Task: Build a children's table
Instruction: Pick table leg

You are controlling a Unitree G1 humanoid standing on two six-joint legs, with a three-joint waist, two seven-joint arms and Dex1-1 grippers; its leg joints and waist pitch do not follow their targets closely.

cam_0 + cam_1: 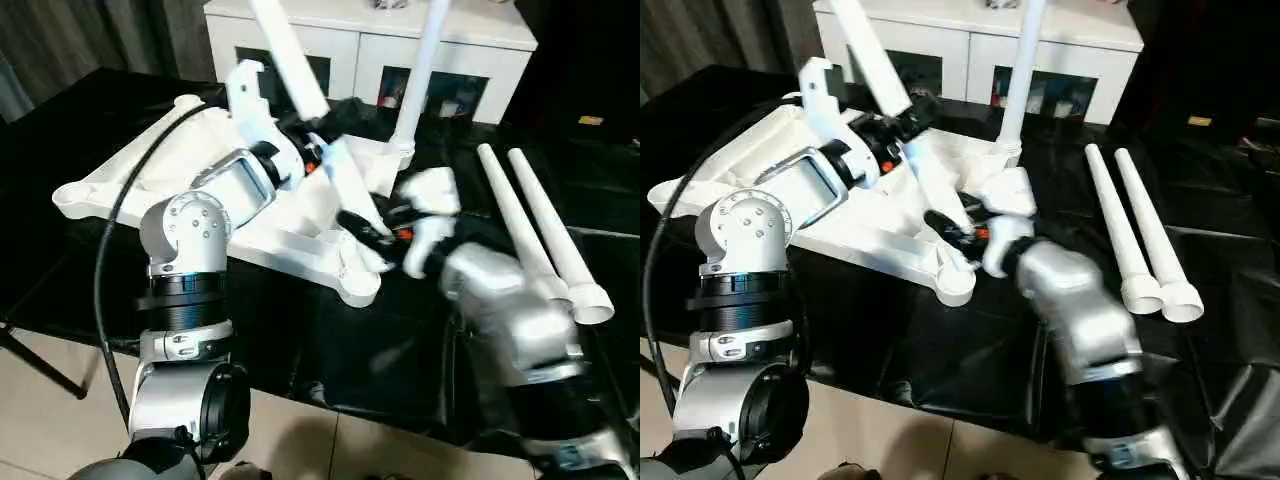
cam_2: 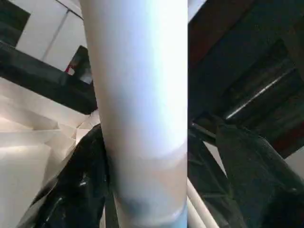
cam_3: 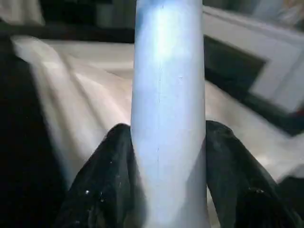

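Two silver arms reach forward, converging. The left gripper (image 1: 318,140) has black fingers open around a leg, and the right gripper (image 3: 166,161) has black fingers clasped around it.

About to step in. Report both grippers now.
Left gripper: fingers open around the tilted leg.
Right gripper: shut on the same leg, lower down by the top's corner socket.

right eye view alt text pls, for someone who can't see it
The right gripper grasps, and the left gripper is open around, one slanted white table leg above the upturned white tabletop on a black-covered surface. Another leg stands upright in the top's far corner. Two more legs lie side by side to the right, and a white cabinet stands behind.
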